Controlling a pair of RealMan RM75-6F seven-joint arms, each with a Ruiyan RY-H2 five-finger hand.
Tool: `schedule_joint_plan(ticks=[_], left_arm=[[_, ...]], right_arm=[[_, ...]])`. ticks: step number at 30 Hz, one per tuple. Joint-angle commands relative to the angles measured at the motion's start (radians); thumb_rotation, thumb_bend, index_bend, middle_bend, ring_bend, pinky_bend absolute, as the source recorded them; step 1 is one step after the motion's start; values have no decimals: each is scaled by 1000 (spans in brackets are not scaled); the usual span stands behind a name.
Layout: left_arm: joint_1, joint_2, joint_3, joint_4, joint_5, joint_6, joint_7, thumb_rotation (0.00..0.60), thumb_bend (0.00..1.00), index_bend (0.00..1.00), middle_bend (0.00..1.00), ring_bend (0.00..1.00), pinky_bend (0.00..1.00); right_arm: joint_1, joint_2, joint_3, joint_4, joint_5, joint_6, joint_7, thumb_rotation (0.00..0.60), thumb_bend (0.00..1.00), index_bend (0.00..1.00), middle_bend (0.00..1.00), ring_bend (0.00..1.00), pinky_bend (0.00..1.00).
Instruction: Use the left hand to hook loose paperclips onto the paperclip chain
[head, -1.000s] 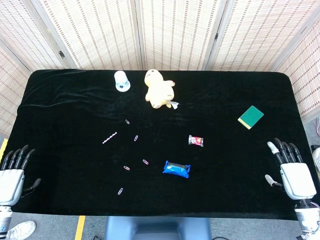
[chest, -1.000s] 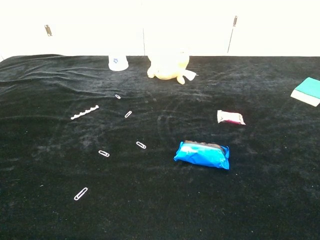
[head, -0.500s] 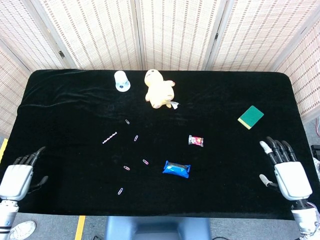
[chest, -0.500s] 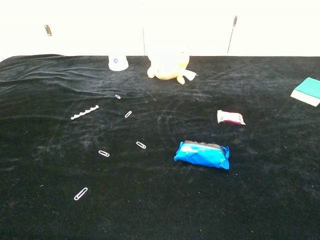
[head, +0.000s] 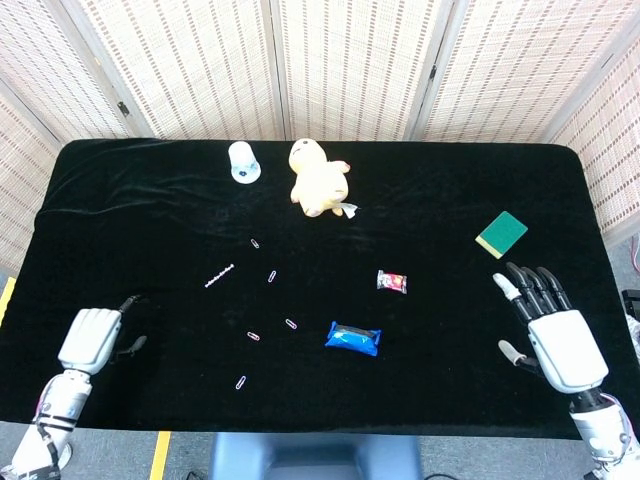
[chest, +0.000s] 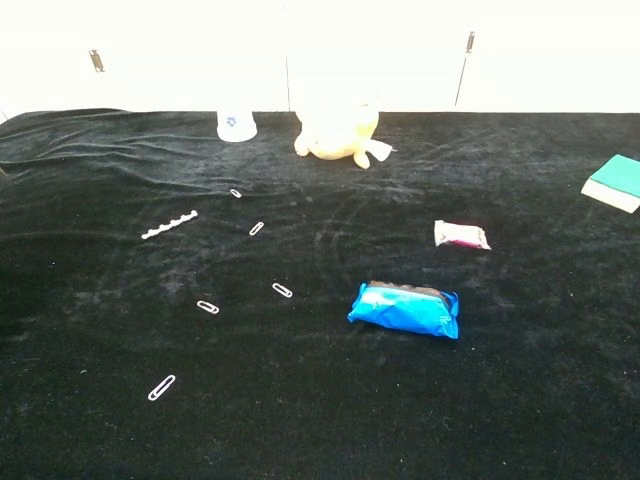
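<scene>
Both hands are advancing onto the table: left hand (head: 92, 338), fingers seemingly curled and empty, is nearing the paperclip chain (head: 219, 275) at its two o'clock; right hand (head: 553, 331) is spreading wide.

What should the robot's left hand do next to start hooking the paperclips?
Probably reach forward and to its right toward the nearest loose paperclip and pinch it. The left hand sits at the table's near left edge holding nothing, while the paperclip chain lies farther in, untouched, with other loose clips scattered beside it.
</scene>
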Motion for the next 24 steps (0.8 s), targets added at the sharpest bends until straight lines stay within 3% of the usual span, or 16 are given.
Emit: schedule_joint_plan(ticks=[1,7,16,24], left_arm=[[-83,-8,-73,-132,-262,-121,135,600,451,332,1000,1000,1000],[-156,-123,-119,-109,-417,-80,258,600,475,359,1000,1000,1000],[-251,-344,-150,128,-468,-39,322,600,424,364,1000,1000,1000],[-307,-438,-173,268,-488,-69,308,600,372,384,1000,1000,1000]], right_arm=[[1,0,1,7,0,3,8,600,231,0,0,0,0],[6,-13,10,41,-3,18,48,600,230,0,0,0,0],[11,-16,14,68,22,9,68,600,231,0,0,0,0],[20,-13,22,88,59,-13,91,600,231,0,0,0,0]])
